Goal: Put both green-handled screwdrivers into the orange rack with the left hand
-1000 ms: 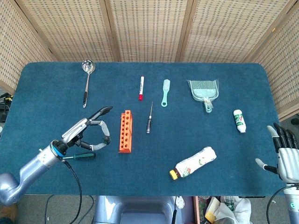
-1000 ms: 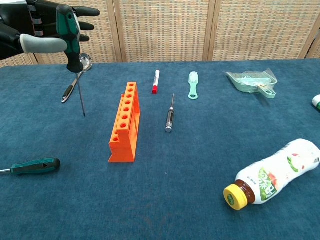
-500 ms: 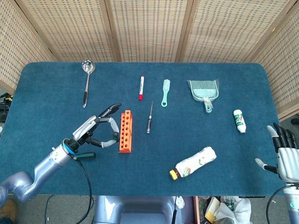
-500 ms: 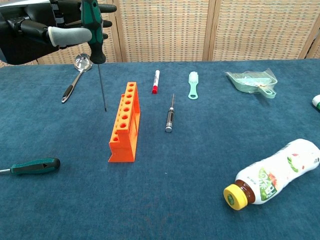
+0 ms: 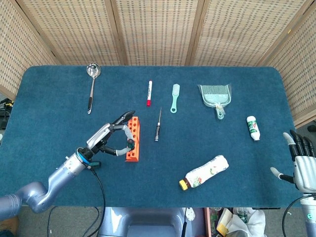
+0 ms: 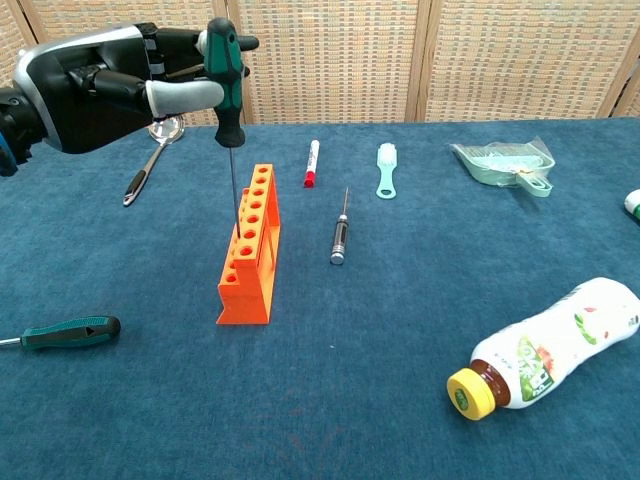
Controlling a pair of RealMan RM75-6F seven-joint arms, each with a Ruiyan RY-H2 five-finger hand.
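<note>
Screwdriver over the rack

My left hand [image 6: 110,88] grips one green-handled screwdriver [image 6: 226,75] upright above the orange rack [image 6: 250,245]; other screwdriver [image 6: 70,331] lies near-left on worktop; right hand's [image 5: 302,165] fingers spread.

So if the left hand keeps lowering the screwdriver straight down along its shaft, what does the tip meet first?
Most likely the orange rack: the left hand holds the screwdriver upright with its tip over the rack's holes, though which hole is unclear.
</note>
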